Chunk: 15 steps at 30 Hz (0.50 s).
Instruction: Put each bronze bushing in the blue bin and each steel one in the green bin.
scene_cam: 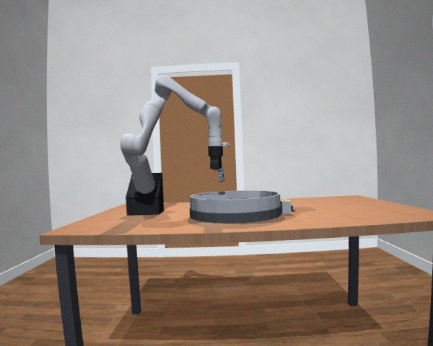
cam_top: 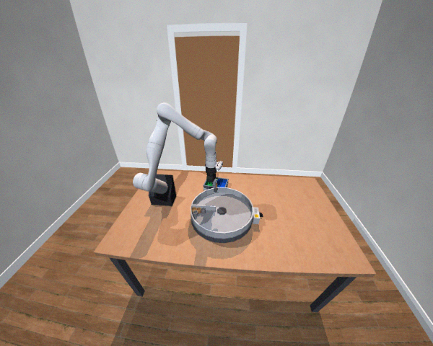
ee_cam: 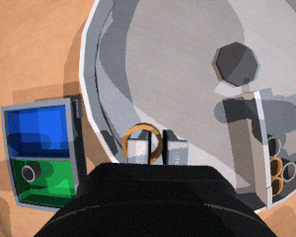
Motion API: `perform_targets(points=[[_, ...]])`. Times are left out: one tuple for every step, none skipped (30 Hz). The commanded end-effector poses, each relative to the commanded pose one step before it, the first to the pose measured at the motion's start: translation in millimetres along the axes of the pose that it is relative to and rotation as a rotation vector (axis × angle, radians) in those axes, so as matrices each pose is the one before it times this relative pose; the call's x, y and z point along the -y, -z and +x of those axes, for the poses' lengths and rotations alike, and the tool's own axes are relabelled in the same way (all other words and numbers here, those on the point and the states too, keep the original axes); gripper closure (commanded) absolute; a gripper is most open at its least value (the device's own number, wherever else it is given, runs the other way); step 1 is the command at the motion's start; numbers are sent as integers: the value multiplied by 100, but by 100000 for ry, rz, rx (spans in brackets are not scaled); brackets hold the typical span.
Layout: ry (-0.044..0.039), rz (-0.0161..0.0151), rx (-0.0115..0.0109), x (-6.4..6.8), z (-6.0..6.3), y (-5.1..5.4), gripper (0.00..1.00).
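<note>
My gripper (ee_cam: 156, 141) is shut on a bronze bushing (ee_cam: 142, 142), gripping its wall, and holds it high above the back rim of the grey turntable (cam_top: 221, 215). In the side view the gripper (scene_cam: 220, 174) hangs well above the turntable (scene_cam: 235, 205). The blue bin (ee_cam: 37, 132) and the green bin (ee_cam: 43, 181) sit side by side just outside the rim; a steel bushing (ee_cam: 29, 173) lies in the green bin. Several bronze and steel bushings (ee_cam: 280, 168) bunch against a divider bar (ee_cam: 260, 148) on the turntable; they also show in the top view (cam_top: 198, 210).
The turntable has a dark hub (ee_cam: 235, 63) at its centre and a small white box (cam_top: 256, 215) on its right side. The arm's black base (cam_top: 162, 189) stands at the table's back left. The bins (cam_top: 218, 183) stand behind the turntable.
</note>
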<state>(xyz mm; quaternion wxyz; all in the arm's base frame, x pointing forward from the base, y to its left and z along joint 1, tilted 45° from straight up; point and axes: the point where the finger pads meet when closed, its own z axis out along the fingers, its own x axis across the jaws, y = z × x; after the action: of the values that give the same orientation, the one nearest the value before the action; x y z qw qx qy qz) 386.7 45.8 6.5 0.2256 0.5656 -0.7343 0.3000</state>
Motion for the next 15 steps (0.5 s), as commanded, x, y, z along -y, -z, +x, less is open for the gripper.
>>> perform_targets(points=[[786, 950, -1168, 275, -1328, -132, 100], [1, 1, 0, -53, -1125, 1, 100], [1, 1, 0, -53, -1125, 1, 100], [0, 0, 0, 0, 0, 0, 100], [0, 0, 0, 0, 0, 0, 100], [1, 1, 0, -53, -1125, 1, 100], [1, 1, 0, -53, -1125, 1, 100], [0, 0, 0, 0, 0, 0, 100], [0, 0, 0, 0, 0, 0, 100], [0, 0, 0, 0, 0, 0, 100], [1, 1, 0, -53, -1125, 1, 100], [1, 1, 0, -53, -1125, 1, 100], [1, 1, 0, -53, -1125, 1, 100], [1, 1, 0, -53, -1125, 1, 100], [1, 1, 0, -52, -1125, 1, 100]])
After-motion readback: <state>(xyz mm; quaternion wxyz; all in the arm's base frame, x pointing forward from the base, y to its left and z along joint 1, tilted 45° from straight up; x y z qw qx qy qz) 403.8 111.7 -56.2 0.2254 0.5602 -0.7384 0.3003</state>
